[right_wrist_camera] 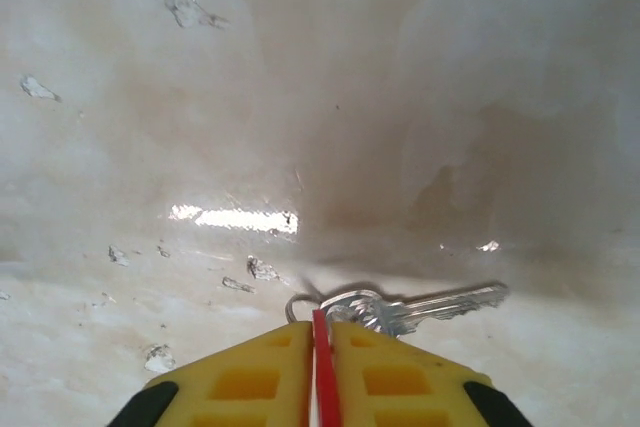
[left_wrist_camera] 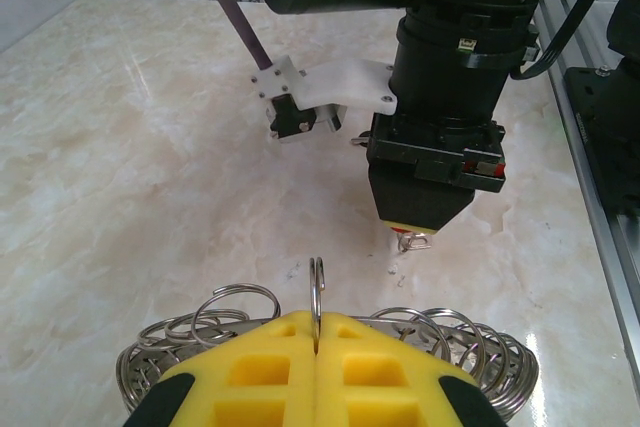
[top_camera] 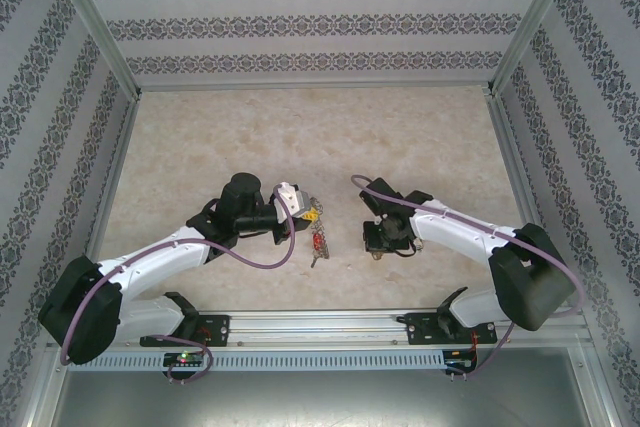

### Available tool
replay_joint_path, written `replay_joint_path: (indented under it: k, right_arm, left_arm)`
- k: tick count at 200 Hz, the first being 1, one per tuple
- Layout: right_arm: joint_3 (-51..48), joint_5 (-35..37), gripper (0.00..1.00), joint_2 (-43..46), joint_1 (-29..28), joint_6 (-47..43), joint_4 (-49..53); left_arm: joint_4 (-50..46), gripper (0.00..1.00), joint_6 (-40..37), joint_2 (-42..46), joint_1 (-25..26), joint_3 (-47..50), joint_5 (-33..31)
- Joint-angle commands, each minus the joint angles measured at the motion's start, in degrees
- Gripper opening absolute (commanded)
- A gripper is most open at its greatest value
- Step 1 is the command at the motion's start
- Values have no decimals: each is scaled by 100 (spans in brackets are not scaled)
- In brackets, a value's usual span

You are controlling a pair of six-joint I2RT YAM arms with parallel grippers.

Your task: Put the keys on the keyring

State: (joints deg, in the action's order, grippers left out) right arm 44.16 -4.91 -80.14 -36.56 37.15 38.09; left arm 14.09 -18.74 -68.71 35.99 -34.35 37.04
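My left gripper [left_wrist_camera: 316, 317] is shut on one upright wire loop [left_wrist_camera: 316, 287] of the keyring [left_wrist_camera: 225, 319], whose silvery loops fan out to both sides below the yellow pads. From above, the keyring [top_camera: 318, 238] hangs from the left gripper [top_camera: 308, 213]. My right gripper [right_wrist_camera: 320, 325] is opening around the thin red head [right_wrist_camera: 323, 372] of a key, pointing down close to the table. A silver key blade [right_wrist_camera: 445, 301] sticks out to its right, and a small ring [right_wrist_camera: 299, 303] shows on the left. The right gripper [left_wrist_camera: 412, 232] hangs opposite the left one, a short way from the keyring.
The marble-patterned tabletop [top_camera: 300, 137] stretches toward the back wall. Metal frame rails [top_camera: 510, 147] run along the sides. Small shiny flecks [right_wrist_camera: 190, 9] dot the surface under the right gripper. The right arm's cable [top_camera: 400, 202] loops over its wrist.
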Motion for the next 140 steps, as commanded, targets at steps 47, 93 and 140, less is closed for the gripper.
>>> replay_joint_path:
  k: [47, 93, 140]
  right_arm:
    - [137, -655, 31, -87, -41, -235, -620]
    - [414, 480, 34, -169, -136, -389, 233]
    - [-90, 15, 37, 170, 104, -628, -75]
  left_arm:
    - [114, 0, -10, 149, -21, 5, -38]
    - [121, 0, -47, 152, -17, 6, -104]
    - [94, 0, -44, 196, -21, 44, -125]
